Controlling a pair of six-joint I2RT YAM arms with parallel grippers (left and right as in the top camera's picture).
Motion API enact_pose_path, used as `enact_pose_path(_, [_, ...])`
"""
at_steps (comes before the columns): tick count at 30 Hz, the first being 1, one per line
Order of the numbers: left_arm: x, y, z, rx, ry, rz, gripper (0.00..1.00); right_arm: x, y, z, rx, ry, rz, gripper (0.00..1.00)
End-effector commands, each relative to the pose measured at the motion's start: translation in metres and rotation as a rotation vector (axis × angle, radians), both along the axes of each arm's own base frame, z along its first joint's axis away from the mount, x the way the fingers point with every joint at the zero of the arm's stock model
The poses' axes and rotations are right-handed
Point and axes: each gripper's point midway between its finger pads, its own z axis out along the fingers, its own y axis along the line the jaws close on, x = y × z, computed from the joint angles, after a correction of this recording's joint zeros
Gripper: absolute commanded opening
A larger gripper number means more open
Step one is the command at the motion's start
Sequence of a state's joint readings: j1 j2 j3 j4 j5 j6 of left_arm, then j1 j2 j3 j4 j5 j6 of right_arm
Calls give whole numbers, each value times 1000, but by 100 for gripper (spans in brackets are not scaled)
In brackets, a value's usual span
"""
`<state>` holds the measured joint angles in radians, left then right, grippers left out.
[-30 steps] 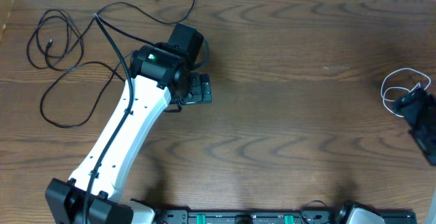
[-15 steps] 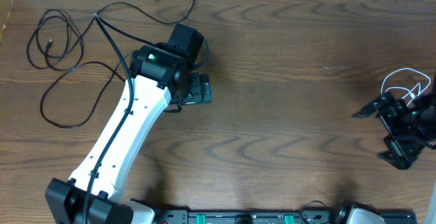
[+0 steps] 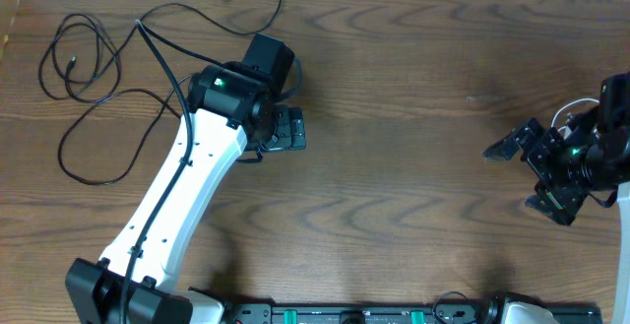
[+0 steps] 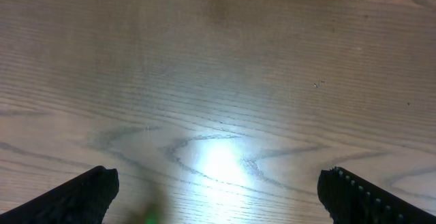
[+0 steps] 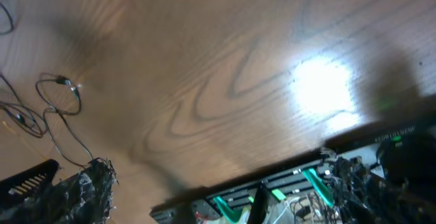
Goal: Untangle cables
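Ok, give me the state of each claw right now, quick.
Left claw: open, holding nothing.
Right claw: open, holding nothing.

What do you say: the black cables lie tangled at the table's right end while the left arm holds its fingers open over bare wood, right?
Not quite: the black cables lie at the table's left end, as the overhead view shows. The left arm's fingers are indeed open over bare wood.
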<state>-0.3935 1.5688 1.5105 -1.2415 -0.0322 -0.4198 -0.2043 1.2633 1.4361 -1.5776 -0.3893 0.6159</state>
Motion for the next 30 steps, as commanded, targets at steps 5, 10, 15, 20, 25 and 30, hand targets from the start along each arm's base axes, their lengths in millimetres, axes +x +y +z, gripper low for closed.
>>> enact_pose_path(5, [-3,4,-5,11,16,13,98,17,-5,3,-43,-94,47,99])
enact_pose_path(10, [-3,4,-5,11,16,13,98,50,-15,15,-124,-280,150,99])
enact_pose_path(15, [-3,4,-5,11,16,13,98,68,-36,41,-192,-393,126,99])
enact_pose_path(20, [-3,4,-5,11,16,13,98,72,-78,80,-400,-364,40,99])
enact_pose_path(25, [-3,4,-5,11,16,13,98,78,-144,106,-701,-233,-122,99])
enact_pose_path(30, [-3,4,-5,11,16,13,98,96,-159,90,-737,-160,-125,99])
